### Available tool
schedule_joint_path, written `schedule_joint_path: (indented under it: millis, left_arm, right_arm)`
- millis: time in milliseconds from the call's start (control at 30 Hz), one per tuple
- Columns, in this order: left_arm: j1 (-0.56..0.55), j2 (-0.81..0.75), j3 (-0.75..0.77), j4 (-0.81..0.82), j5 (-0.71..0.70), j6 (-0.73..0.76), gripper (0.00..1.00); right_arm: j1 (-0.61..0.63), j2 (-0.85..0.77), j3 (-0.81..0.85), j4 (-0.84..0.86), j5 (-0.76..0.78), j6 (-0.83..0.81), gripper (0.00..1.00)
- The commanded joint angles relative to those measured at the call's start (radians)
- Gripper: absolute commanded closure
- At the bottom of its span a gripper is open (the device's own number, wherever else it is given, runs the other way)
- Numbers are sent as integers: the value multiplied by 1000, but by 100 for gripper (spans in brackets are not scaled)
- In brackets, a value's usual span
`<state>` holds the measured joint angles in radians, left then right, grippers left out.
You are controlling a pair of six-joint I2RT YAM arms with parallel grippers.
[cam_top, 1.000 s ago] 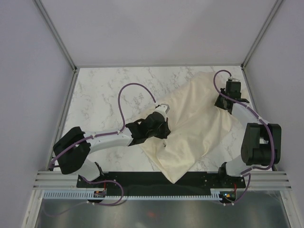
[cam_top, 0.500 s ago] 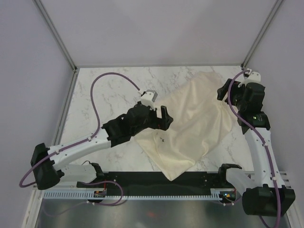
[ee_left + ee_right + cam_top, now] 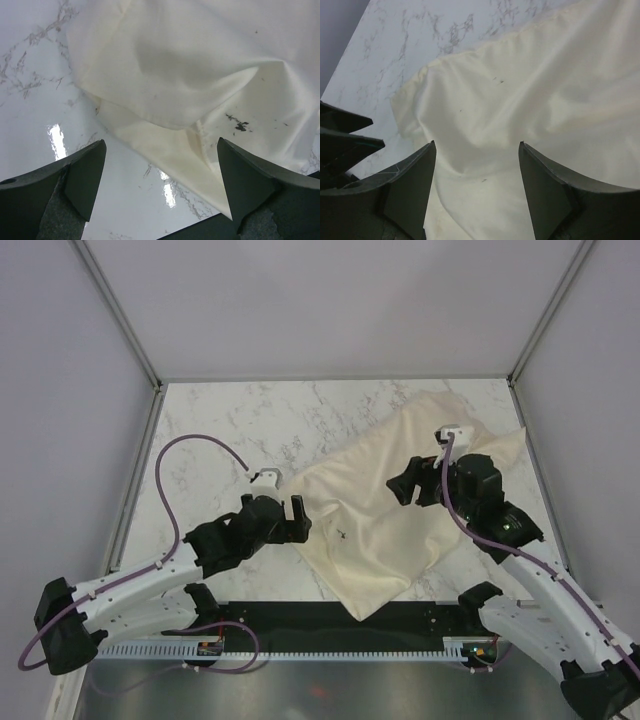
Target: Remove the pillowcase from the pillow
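Note:
The pale cream pillowcase [image 3: 365, 545] lies slack and diagonal on the marble table, from the far right corner down to the near edge. A small dark mark [image 3: 341, 534] shows on it. In the left wrist view the pillowcase [image 3: 200, 65] is folded, with a creamier seamed layer [image 3: 150, 145] under the fold; I cannot tell whether that is the pillow. My left gripper [image 3: 297, 517] hovers open at the cloth's left edge, holding nothing. My right gripper [image 3: 403, 480] hangs open above the middle of the cloth, over the pillowcase [image 3: 520, 100], empty.
The marble table [image 3: 230, 430] is ringed by pale enclosure walls with metal posts [image 3: 120, 320]. A black strip [image 3: 280, 615] runs along the near edge, and the cloth's near corner overhangs it. Purple cables [image 3: 200, 440] loop above both arms.
Both grippers went from shut to open and let go of the cloth. The left arm drew back toward the near left. The right arm swung from the far right corner to over the cloth's middle.

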<state>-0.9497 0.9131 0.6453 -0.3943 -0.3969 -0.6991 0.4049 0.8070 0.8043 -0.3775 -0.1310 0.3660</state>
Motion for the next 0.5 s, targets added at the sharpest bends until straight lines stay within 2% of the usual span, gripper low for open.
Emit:
schedule_joint_path:
  millis: [0, 133, 300, 467]
  left_arm:
    - [3, -23, -22, 8, -46, -86, 0]
    - [3, -31, -50, 14, -53, -105, 0]
    - [3, -54, -87, 14, -42, -129, 0]
    - [3, -80, -108, 14, -31, -134, 0]
  right_arm:
    - [182, -6, -13, 28, 166, 74, 25]
    - [394, 6, -43, 40, 315, 134, 26]
    - [679, 104, -71, 63, 528, 209, 26]
    - [742, 220, -93, 91, 617, 241, 26]
